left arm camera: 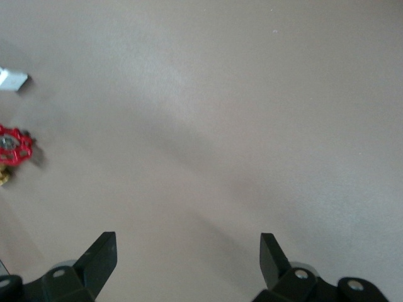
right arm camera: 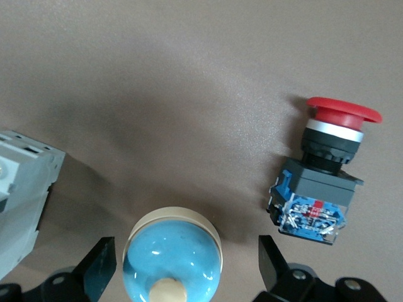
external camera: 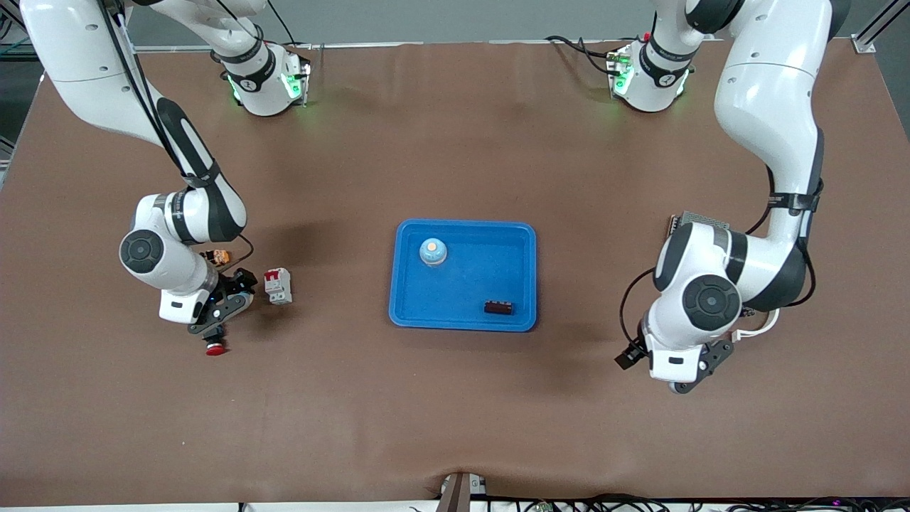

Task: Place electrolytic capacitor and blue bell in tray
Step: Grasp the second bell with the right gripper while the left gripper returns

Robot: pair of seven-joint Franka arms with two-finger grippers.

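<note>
Toward the right arm's end of the brown table mat (external camera: 455, 427) from the tray (external camera: 405, 313), your right gripper (external camera: 220, 313) stands open, its fingers (right arm camera: 101, 264) either side of a blue bell (right arm camera: 173, 251), with a red mushroom pushbutton (right arm camera: 327, 163) and a circuit breaker (external camera: 278, 286) beside it. Another blue bell (external camera: 433, 251) and a small dark component (external camera: 498, 307) lie in the tray. Toward the left arm's end, your left gripper (left arm camera: 189, 251) is moving, open, over bare mat.

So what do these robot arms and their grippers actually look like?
Both arms are glossy white with black joint bands, round dark-grey caps and loose black cables; green lights glow at the bases. The left gripper and right gripper have black two-finger ends on white blocks.
</note>
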